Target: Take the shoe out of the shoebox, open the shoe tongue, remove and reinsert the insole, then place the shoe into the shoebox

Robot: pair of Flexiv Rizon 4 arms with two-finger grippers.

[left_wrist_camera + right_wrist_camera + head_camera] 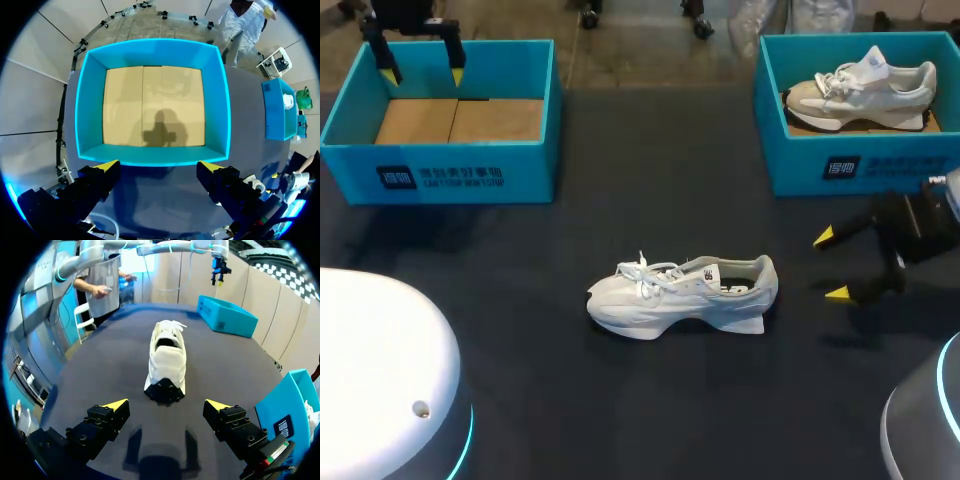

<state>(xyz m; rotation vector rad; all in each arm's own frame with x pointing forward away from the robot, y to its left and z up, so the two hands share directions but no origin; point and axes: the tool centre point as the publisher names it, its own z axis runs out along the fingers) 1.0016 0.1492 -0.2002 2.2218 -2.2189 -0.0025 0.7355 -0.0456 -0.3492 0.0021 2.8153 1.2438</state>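
A white sneaker (682, 293) lies on its sole in the middle of the dark table, toe to the left, heel to the right; in the right wrist view the sneaker (166, 360) stands ahead of my right gripper (167, 406), heel nearest. My right gripper (832, 265) is open, low over the table to the right of the heel, apart from it. An empty blue shoebox (448, 118) with a cardboard floor sits at the back left. My left gripper (422, 62) hangs open above that shoebox (152, 102), holding nothing.
A second blue shoebox (860, 110) at the back right holds a beige and white sneaker (860, 88). Bare dark tabletop (650, 200) lies between the two boxes and around the white sneaker.
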